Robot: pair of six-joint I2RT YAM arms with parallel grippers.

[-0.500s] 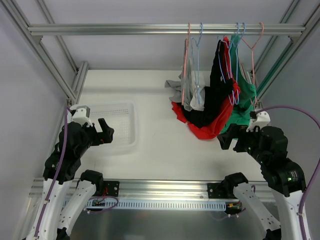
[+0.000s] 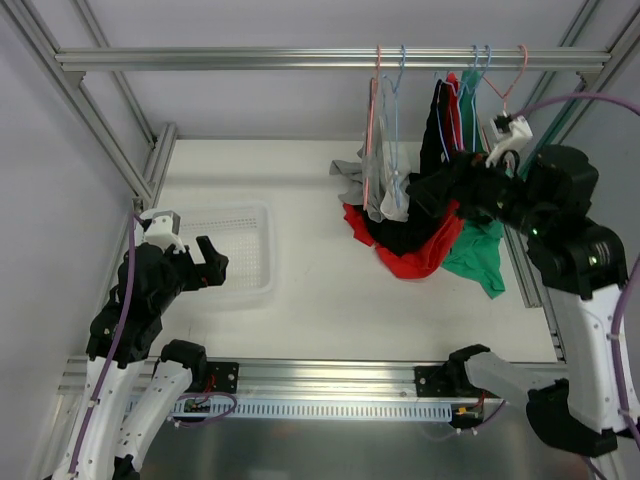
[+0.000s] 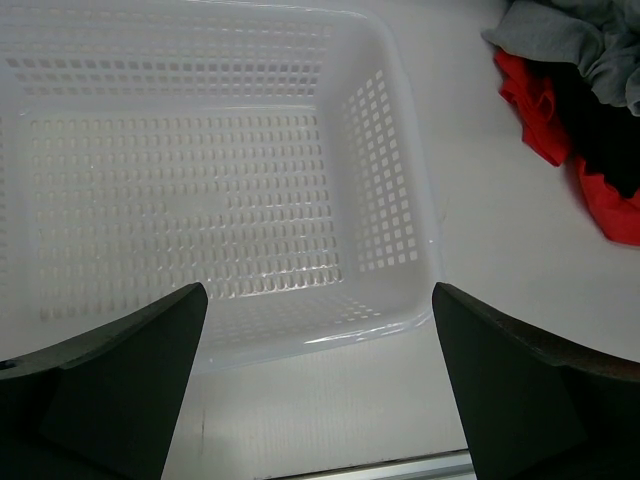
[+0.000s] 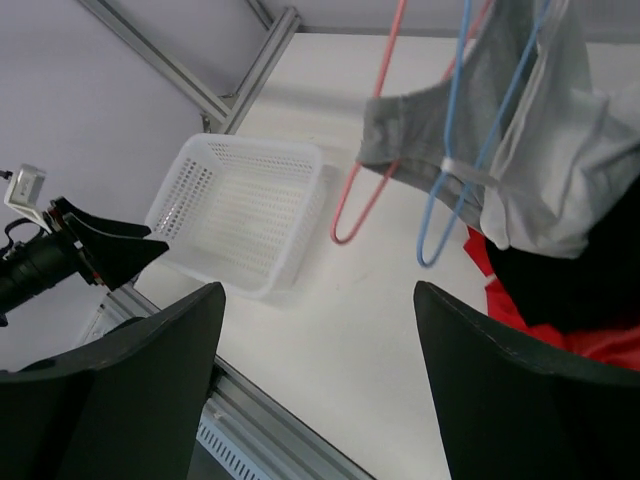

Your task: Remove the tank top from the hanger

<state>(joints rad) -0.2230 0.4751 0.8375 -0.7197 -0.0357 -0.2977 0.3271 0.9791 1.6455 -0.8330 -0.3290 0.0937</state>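
Observation:
Several tank tops hang on wire hangers from the top rail (image 2: 300, 58): a grey one (image 2: 378, 190), a black one (image 2: 425, 215), a red one (image 2: 420, 258) and a green one (image 2: 478, 255). My right gripper (image 2: 432, 192) is raised against the black tank top, between the grey and green ones. In the right wrist view it (image 4: 315, 390) stands open with nothing between its fingers; the grey tank top (image 4: 540, 150) on a blue hanger (image 4: 455, 190) hangs ahead, beside a pink hanger (image 4: 365, 190) with grey cloth on it. My left gripper (image 2: 210, 262) is open and empty over the basket's near edge.
A white perforated basket (image 2: 262, 250) sits at the table's left, and the left wrist view shows its rim (image 3: 420, 200). Aluminium frame posts run along both sides and the back. The garments' lower hems rest on the table (image 2: 320, 300).
My right arm has risen from low at the front right up to the hanging garments. The green tank top now shows more fully below it. The left arm has not moved.

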